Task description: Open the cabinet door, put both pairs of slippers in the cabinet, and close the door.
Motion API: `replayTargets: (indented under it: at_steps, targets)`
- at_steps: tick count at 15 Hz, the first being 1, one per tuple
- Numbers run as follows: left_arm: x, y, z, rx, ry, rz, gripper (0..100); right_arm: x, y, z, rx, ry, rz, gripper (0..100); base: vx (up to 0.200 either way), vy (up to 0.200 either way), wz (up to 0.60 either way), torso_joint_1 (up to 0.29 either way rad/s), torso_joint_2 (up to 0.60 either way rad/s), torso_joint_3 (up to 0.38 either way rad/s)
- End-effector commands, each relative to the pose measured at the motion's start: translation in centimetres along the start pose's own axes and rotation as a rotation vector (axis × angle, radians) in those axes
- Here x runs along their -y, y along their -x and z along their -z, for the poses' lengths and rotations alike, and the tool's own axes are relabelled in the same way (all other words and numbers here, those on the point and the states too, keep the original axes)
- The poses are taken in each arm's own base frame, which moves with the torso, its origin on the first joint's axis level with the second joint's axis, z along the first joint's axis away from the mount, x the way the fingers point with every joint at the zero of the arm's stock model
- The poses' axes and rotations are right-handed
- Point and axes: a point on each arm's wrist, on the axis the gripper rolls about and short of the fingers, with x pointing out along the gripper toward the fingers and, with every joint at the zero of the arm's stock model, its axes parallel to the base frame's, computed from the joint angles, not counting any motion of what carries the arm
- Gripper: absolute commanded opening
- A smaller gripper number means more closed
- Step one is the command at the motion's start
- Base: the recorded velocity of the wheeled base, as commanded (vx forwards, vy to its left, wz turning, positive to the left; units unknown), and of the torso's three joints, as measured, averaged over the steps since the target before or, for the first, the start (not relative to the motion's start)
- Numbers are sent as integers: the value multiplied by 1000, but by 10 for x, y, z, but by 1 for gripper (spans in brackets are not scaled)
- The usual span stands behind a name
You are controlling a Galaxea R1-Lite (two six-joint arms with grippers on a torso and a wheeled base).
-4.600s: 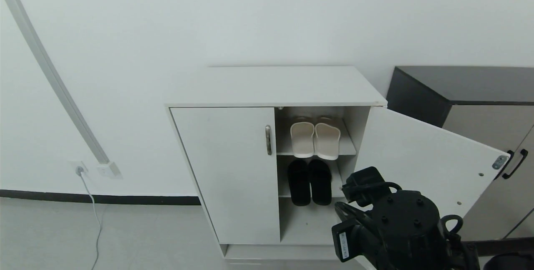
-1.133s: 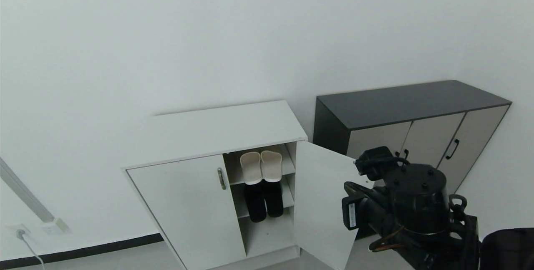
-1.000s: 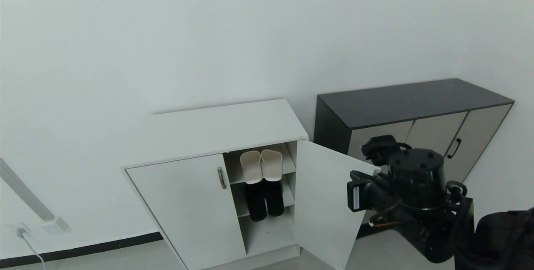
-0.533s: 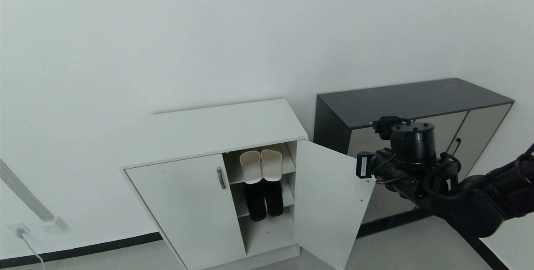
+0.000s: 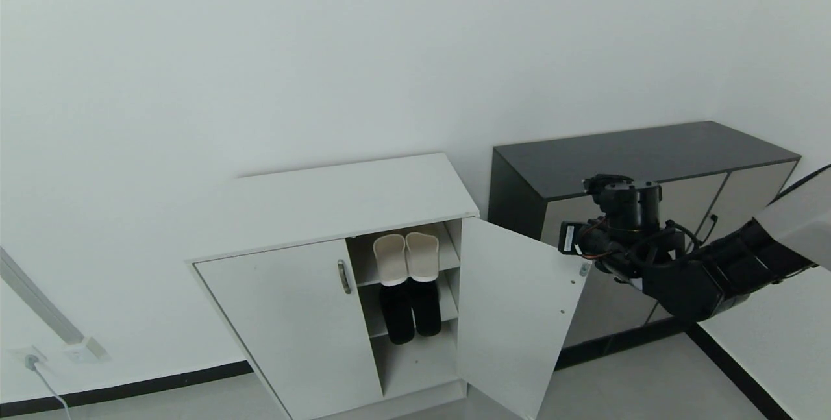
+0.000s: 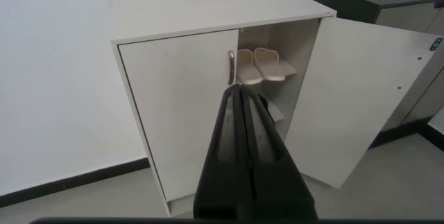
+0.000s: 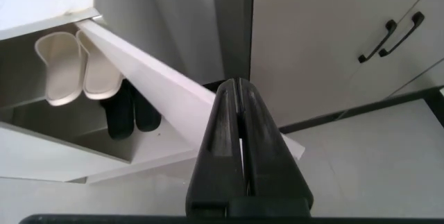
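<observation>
White slippers (image 5: 408,258) & black slippers (image 5: 409,311) already in cabinet (image 5: 350,194); only open door (image 5: 519,316) left to shut, right end effector (image 7: 240,91) pressed together, empty.

The white cabinet (image 5: 337,199) is seen by the head camera from high up and well back, toward 6 o'clock, with the dark cabinet (image 5: 623,154) toward 3 o'clock. It is faced at closer range from the left wrist, along the left gripper (image 6: 239,93), while its open door (image 7: 173,85) is overlooked closely from the right wrist. The open door and the beige slippers (image 5: 407,256) are shared by all three views.
</observation>
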Motion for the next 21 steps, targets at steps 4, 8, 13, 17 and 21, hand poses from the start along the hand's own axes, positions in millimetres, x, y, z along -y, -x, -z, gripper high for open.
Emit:
replayTargets:
  at_steps: [4, 8, 13, 17, 21]
  targets:
    - [0, 0, 0, -2, -1, 0, 0, 6, -35, 15, -22, -8, 28, 0, 0, 0, 0, 0, 0, 0]
    - [0, 0, 0, -2, -1, 0, 0, 11, -45, 21, -31, -10, 43, 0, 0, 0, 0, 0, 0, 0]
    - [0, 0, 0, -2, 2, 0, 0, 14, -52, 28, -47, -8, 54, 0, 0, 0, 0, 0, 0, 0]
    - [0, 0, 0, -2, 1, 0, 0, 14, -53, 32, -57, -3, 56, 0, 0, 0, 0, 0, 0, 0]
    - [0, 0, 0, -2, 1, 0, 0, 13, -52, 35, -65, 2, 53, 0, 0, 0, 0, 0, 0, 0]
